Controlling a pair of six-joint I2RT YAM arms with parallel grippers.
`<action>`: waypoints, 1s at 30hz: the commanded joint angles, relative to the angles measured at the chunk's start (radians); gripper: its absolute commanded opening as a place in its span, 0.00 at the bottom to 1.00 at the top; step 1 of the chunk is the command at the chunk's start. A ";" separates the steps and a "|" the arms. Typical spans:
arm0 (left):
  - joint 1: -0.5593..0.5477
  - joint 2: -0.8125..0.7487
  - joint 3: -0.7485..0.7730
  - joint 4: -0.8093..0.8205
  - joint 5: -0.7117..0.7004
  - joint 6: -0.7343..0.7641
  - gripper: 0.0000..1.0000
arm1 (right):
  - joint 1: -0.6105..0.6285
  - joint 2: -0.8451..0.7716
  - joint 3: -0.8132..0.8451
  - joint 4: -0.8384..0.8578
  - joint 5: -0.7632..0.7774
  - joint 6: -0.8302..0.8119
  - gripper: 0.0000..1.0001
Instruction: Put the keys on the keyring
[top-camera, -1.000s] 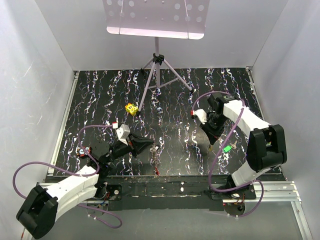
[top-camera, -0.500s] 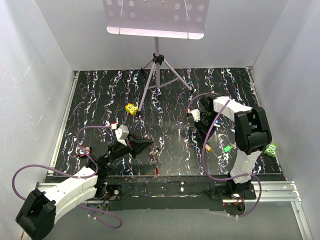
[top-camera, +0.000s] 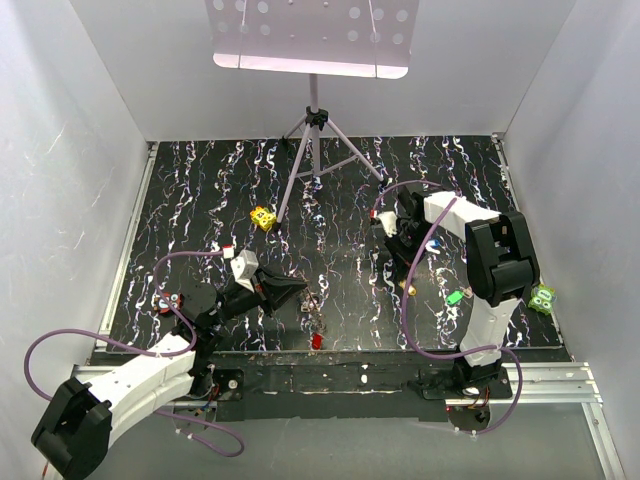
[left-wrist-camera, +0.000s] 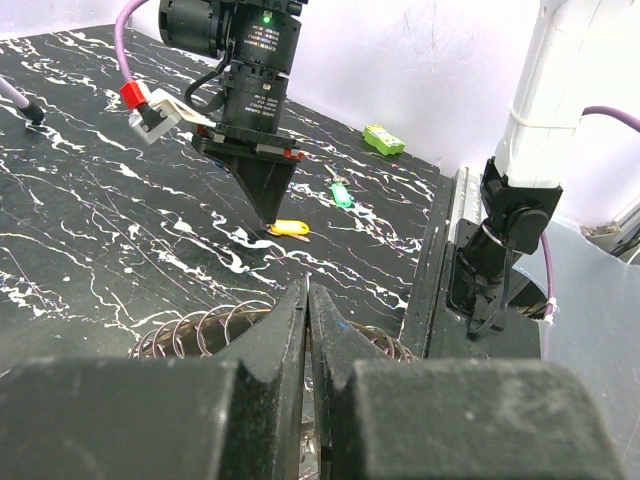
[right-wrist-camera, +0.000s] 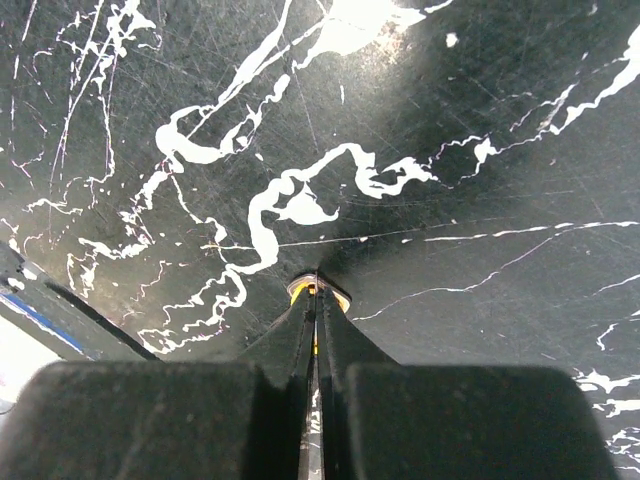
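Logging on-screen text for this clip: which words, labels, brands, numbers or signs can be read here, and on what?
No text can be read in any view.
White tag: looks blank, no print legible.
Yellow cube: dark dots only, too small to count.
Green block: any markings too blurred to read.
Orange key: no print visible.

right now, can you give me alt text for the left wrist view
The left arm's black gripper, fingers shut, fills the foreground against a silvery coiled wire keyring. Beyond, the right arm's black gripper points down onto a small orange-headed key on the black marbled table.
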 joint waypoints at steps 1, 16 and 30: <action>0.003 -0.012 0.021 0.030 0.003 0.006 0.00 | 0.003 -0.021 0.003 0.015 -0.037 0.019 0.07; 0.003 -0.051 0.027 0.024 0.008 -0.017 0.00 | -0.020 -0.139 0.095 -0.033 -0.030 0.016 0.36; 0.005 0.057 0.104 0.172 0.153 -0.025 0.00 | 0.120 -0.417 0.169 -0.083 -0.906 -0.490 0.55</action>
